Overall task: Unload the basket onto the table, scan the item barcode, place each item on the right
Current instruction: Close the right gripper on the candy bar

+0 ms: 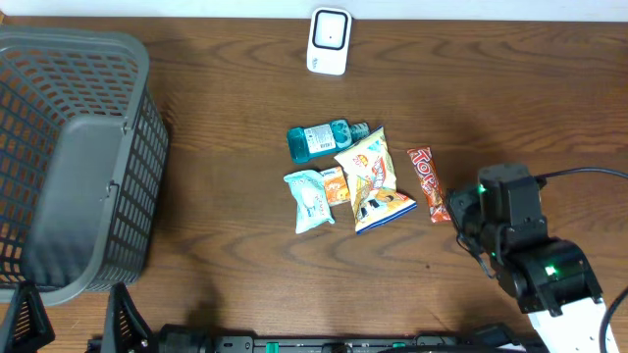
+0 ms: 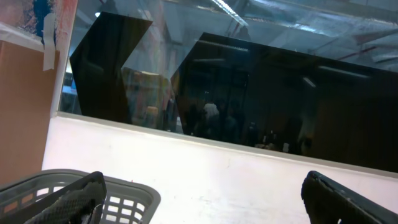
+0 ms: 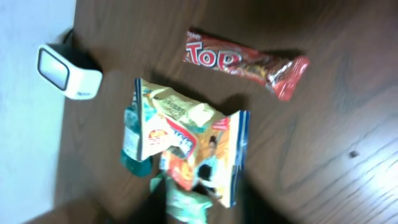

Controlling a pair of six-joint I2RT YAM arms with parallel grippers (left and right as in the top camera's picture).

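Several small items lie in a cluster mid-table: a teal bottle (image 1: 319,140), a yellow snack bag (image 1: 373,181), a pale blue pouch (image 1: 308,201) and a red Top bar (image 1: 428,183). The white scanner (image 1: 329,41) stands at the far edge. My right gripper (image 1: 463,218) hovers just right of the red bar, holding nothing. In the right wrist view its fingers are two dark blurs set apart at the bottom (image 3: 211,211), above the snack bag (image 3: 193,146), red bar (image 3: 245,62) and scanner (image 3: 65,73). My left gripper (image 2: 205,208) is wide open and empty, aimed at a wall.
A large grey basket (image 1: 74,162) fills the left side of the table, and its rim (image 2: 134,198) shows beside the left fingers. The left gripper's fingers show at the near left corner (image 1: 29,324). A cable (image 1: 589,175) trails from the right arm.
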